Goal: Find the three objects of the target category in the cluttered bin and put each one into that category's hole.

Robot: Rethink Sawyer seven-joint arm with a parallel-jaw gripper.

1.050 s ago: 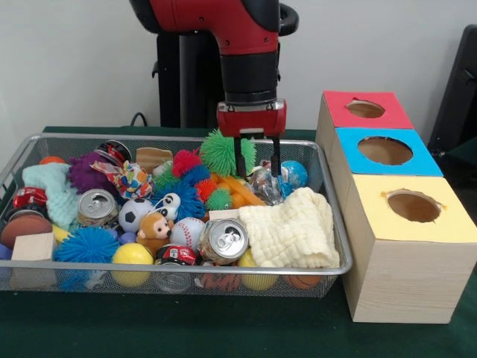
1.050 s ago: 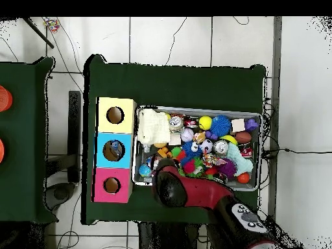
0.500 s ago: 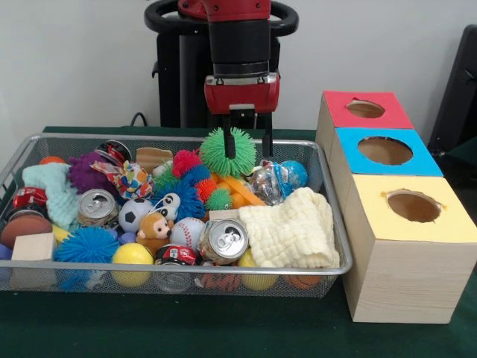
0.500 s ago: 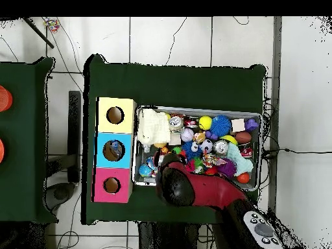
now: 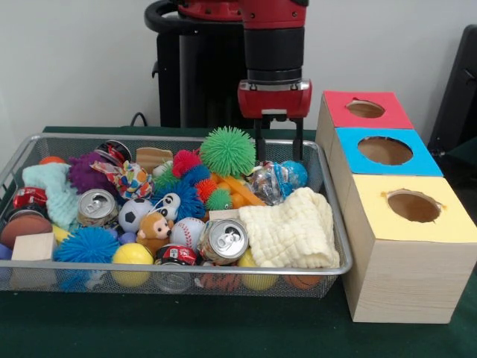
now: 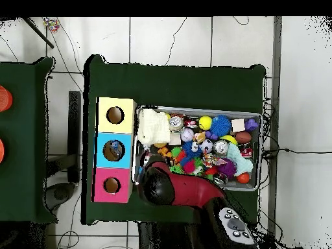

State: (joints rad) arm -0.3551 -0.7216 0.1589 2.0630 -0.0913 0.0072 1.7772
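Note:
My gripper (image 5: pixel 279 158) hangs open and empty above the near left of the wire bin (image 5: pixel 186 269), close to the red-topped box (image 5: pixel 339 119). Its two black fingers (image 5: pixel 259 149) stand apart with nothing between them. A green spiky ball (image 5: pixel 227 151) lies just to their right, and a clear crinkly toy (image 5: pixel 267 181) and a blue ball (image 5: pixel 295 173) lie below them. The blue-topped box (image 5: pixel 425 160) and yellow-topped box (image 5: pixel 455 224) stand in a row with the red one, each with a round hole. In the overhead view the arm (image 6: pixel 159 185) hides the gripper.
The bin (image 6: pixel 194 108) holds soda cans (image 5: pixel 223 240), a cream cloth (image 5: pixel 291 227), a soccer ball (image 5: pixel 134 213), a baseball (image 5: pixel 187 232), a monkey toy (image 5: pixel 154 230), blue spiky balls (image 5: pixel 86 246) and wooden blocks (image 5: pixel 33 247). The three boxes (image 6: pixel 100 139) stand against the bin's side.
The gripper has risen out of the bin with nothing in it and moved a little left, from beside the green spiky ball toward the red box.

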